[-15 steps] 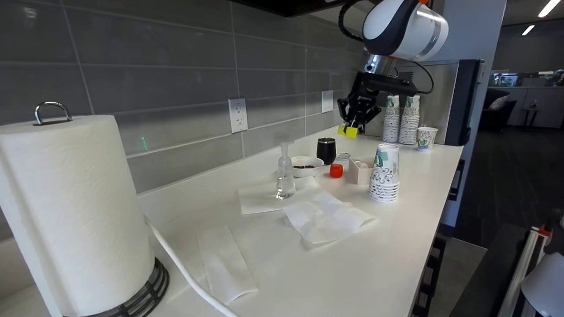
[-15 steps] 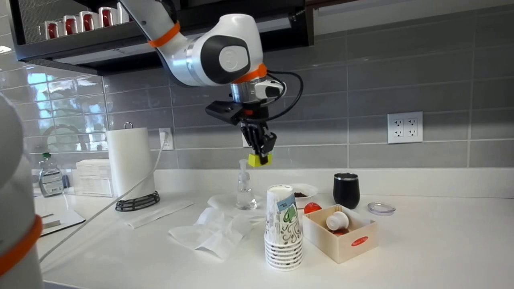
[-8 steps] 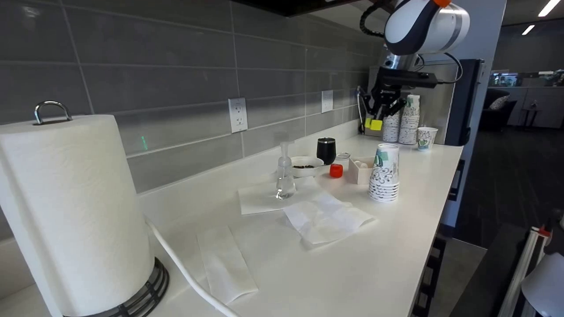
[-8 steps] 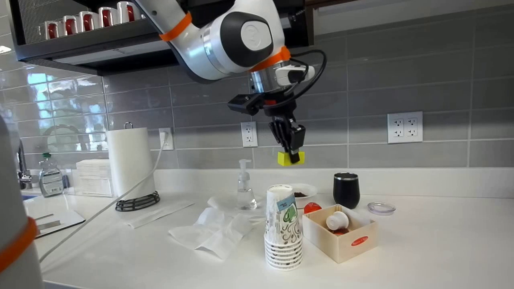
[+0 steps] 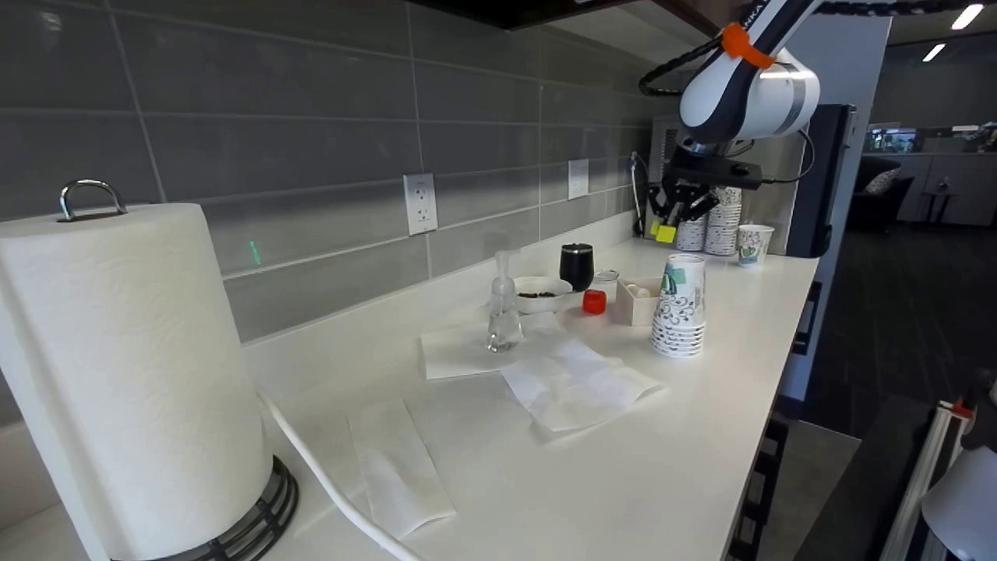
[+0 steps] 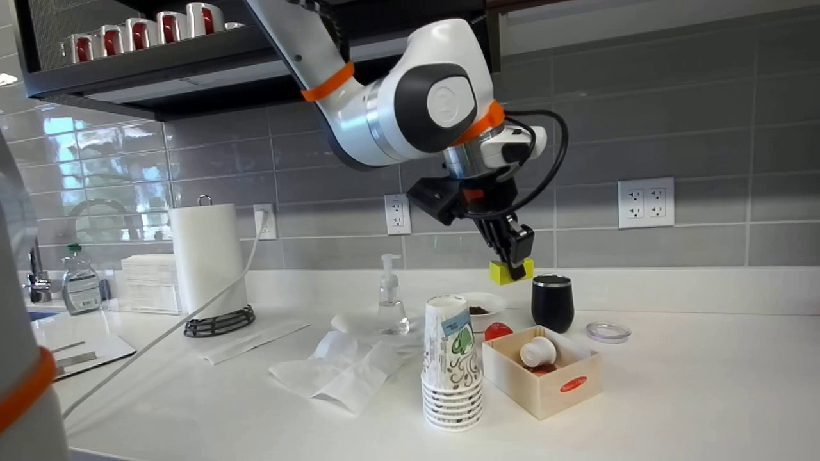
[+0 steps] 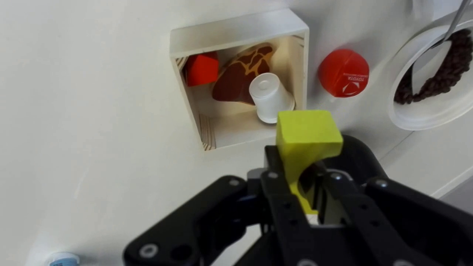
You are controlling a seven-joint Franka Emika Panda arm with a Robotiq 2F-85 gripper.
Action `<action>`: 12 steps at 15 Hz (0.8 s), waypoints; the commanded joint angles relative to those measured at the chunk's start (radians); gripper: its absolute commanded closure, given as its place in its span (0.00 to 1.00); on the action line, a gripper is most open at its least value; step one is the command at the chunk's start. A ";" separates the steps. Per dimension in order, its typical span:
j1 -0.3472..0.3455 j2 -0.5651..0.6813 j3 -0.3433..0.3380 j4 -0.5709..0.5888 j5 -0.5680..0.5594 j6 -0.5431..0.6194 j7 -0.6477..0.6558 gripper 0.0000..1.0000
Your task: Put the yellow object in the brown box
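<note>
The yellow object is a small bright block with an arched cut-out, seen in both exterior views (image 5: 663,233) (image 6: 502,273) and in the wrist view (image 7: 308,127). My gripper (image 6: 516,269) is shut on it and holds it in the air, above the counter; it also shows in the wrist view (image 7: 293,164). The box is pale wood, open on top, on the counter (image 6: 567,388); it also shows in the wrist view (image 7: 236,34). The block is above the box's height and near the black tumbler's side of it. The box holds a white cup-shaped piece, a red piece and a brown steak-like piece.
A stack of paper cups (image 6: 452,358) stands beside the box. A black tumbler (image 6: 552,304), a clear lid (image 6: 608,331), a red round object (image 7: 343,72) and a white bowl (image 7: 436,114) are close by. A soap bottle (image 6: 391,307) and crumpled paper towels (image 6: 346,371) lie farther off.
My gripper has carried the yellow object across the counter toward the box and the tumbler. In the last half second it has also come down a little. Objects on the counter have not moved.
</note>
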 commanded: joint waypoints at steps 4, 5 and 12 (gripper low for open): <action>-0.003 0.267 -0.010 0.141 -0.035 0.142 0.045 0.95; -0.001 0.292 -0.013 0.157 -0.031 0.144 0.042 0.95; 0.097 0.380 -0.141 0.176 0.117 0.216 -0.085 0.42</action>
